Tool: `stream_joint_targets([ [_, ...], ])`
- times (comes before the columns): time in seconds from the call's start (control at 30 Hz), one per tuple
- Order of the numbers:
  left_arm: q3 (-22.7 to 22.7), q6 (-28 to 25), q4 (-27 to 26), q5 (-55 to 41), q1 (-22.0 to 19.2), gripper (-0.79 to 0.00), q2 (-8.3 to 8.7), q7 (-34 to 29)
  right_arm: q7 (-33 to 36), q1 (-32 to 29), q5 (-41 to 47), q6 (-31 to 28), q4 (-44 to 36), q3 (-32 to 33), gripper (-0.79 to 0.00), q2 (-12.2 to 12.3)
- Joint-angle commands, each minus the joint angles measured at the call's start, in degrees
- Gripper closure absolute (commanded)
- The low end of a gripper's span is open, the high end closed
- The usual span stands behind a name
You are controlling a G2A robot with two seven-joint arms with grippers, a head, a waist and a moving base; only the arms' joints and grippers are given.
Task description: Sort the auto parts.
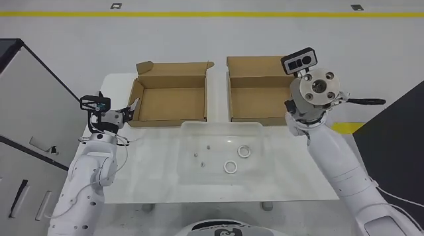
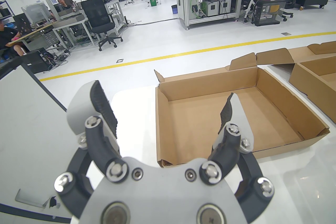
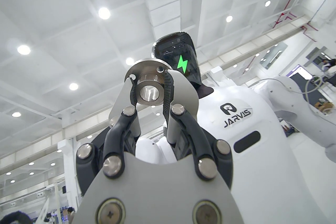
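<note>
Inspector: Top view?
Tech: Right gripper (image 1: 315,98) holds flange (image 1: 320,85) aloft, seemingly just beside box (image 1: 233,97), not over it; a release here would likely miss.
Inspector: Left wrist?
Tech: Left gripper (image 2: 168,114) wide open, empty. Other box (image 2: 273,93) directly ahead; a low advance could strike its wall.
Inspector: Right wrist?
Tech: Fingers (image 3: 168,89) pinch only the flange's hub; smooth metal may slip or rotate.

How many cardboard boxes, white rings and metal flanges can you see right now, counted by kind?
Cardboard boxes: 2
White rings: 2
Metal flange: 1
Total: 5
</note>
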Motion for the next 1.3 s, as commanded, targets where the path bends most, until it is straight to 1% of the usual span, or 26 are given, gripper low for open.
stream_joint_targets([
  [0.0, 0.00, 0.00, 0.00, 0.00, 0.00, -0.785, 0.00, 0.00, -0.47, 0.03, -3.62, -0.89, -0.06, 1.01, 0.000, 0.05],
  [0.13, 0.00, 0.00, 0.00, 0.00, 0.00, -0.785, 0.00, 0.00, -1.74, -0.25, -10.20, -2.23, -0.70, 2.90, 0.000, 0.19],
  [0.3, 0.00, 0.00, 0.00, 0.00, 0.00, -0.785, 0.00, 0.00, -2.75, -0.99, -14.46, -2.61, -1.80, 4.55, 0.000, 0.21],
  [0.4, 0.00, 0.00, 0.00, 0.00, 0.00, -0.785, 0.00, 0.00, -2.44, -1.61, -12.24, -1.46, -2.31, 4.69, 0.000, -0.05],
  [0.63, 0.00, 0.00, 0.00, 0.00, 0.00, -0.785, 0.00, 0.00, -1.43, -2.90, -0.71, 2.37, -2.11, 3.35, 0.000, -1.32],
  [0.83, 0.00, 0.00, 0.00, 0.00, 0.00, -0.785, 0.00, 0.00, -0.85, -3.39, 5.43, 4.31, -1.75, 3.00, 0.000, -2.34],
  [1.03, 0.00, 0.00, 0.00, 0.00, 0.00, -0.785, 0.00, 0.00, 0.09, -3.33, 5.20, 4.88, -1.72, 3.42, 0.000, -3.02],
  [1.17, 0.00, 0.00, 0.00, 0.00, 0.00, -0.785, 0.00, 0.00, 0.21, -3.04, 0.63, 3.76, -1.91, 4.38, 0.000, -3.18],
  [1.27, 0.00, 0.00, 0.00, 0.00, 0.00, -0.785, 0.00, 0.00, -0.02, -3.16, -0.94, 3.31, -2.40, 4.87, 0.000, -3.37],
])
